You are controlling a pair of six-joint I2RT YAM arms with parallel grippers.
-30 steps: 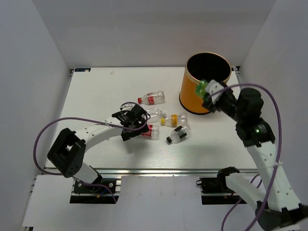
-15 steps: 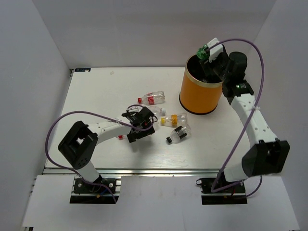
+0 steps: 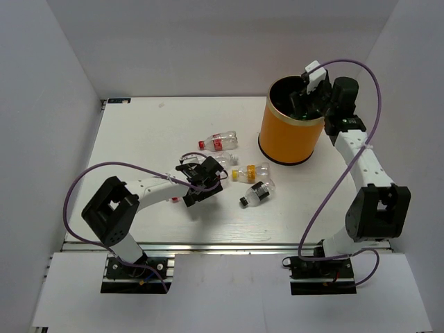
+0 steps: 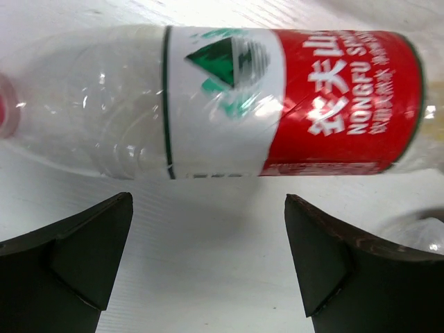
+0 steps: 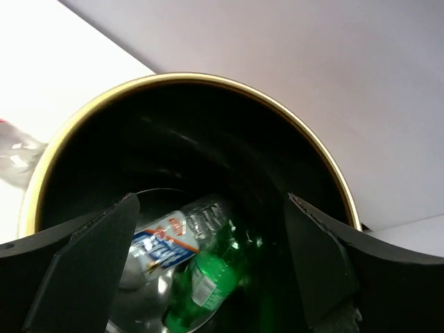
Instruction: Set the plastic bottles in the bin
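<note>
Left tool (image 4: 208,201) has its fingers apart and empty, low over a red-label bottle (image 4: 277,104) that lies on its side mid-counter, crosswise just beyond the fingertips and not yet between them. It looks empty, so light, with thin clear walls that likely dent under a hard squeeze. It is round with a slick film label, so it may roll or squirt out. Best hold is probably across the labelled mid-body, fingers straddling the barrel, not the neck or cap. Right tool (image 5: 211,201) is also apart and holds nothing, above the mouth of the bin (image 3: 288,139) near the far right corner of the counter (image 3: 139,132). A green bottle (image 5: 208,277) and a blue-labelled bottle (image 5: 163,243) lie at the bin's bottom. Loose mid-counter: second red-label bottle (image 3: 217,141), plain clear bottle (image 3: 223,161), yellow-banded bottle (image 3: 250,172), black-labelled bottle (image 3: 258,193).
</note>
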